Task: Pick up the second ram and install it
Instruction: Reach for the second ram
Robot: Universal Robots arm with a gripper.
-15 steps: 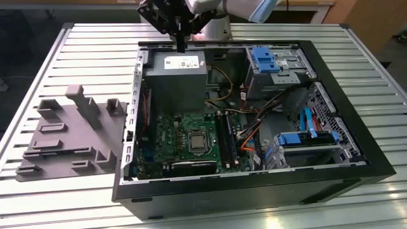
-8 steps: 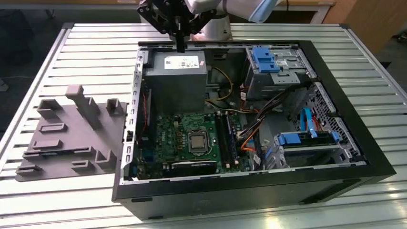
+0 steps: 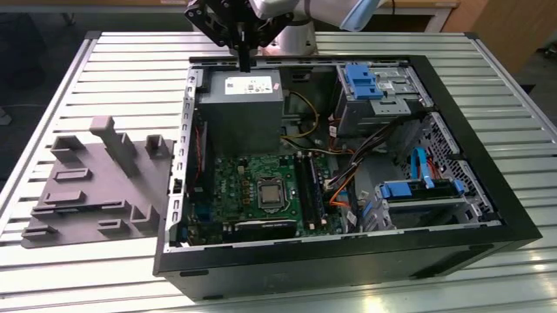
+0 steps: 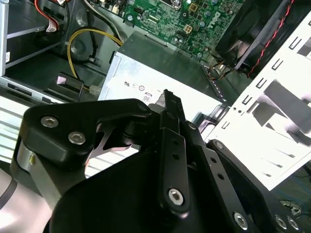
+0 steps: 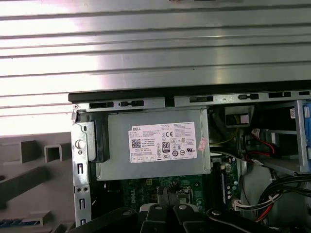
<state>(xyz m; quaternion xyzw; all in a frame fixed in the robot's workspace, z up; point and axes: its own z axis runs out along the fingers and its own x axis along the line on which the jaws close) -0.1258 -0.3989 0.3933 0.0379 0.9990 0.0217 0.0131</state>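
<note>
Slatted metal table (image 3: 130,59) bearing an open computer case (image 3: 348,274); the gripper (image 3: 245,64), fingers pressed together, hangs above the far-side power supply (image 3: 239,107).

The computer case (image 3: 348,267) is black and stands on a desk (image 3: 78,274) of silver ribbed slats. Inside the case are a green motherboard (image 3: 252,186), a grey power supply (image 3: 239,114) with a white label (image 3: 250,85), and bright blue drive brackets (image 3: 361,81). Beside the case lies a plain grey fixture (image 3: 96,189). Above the case, the gripper (image 3: 244,64) is black.
</note>
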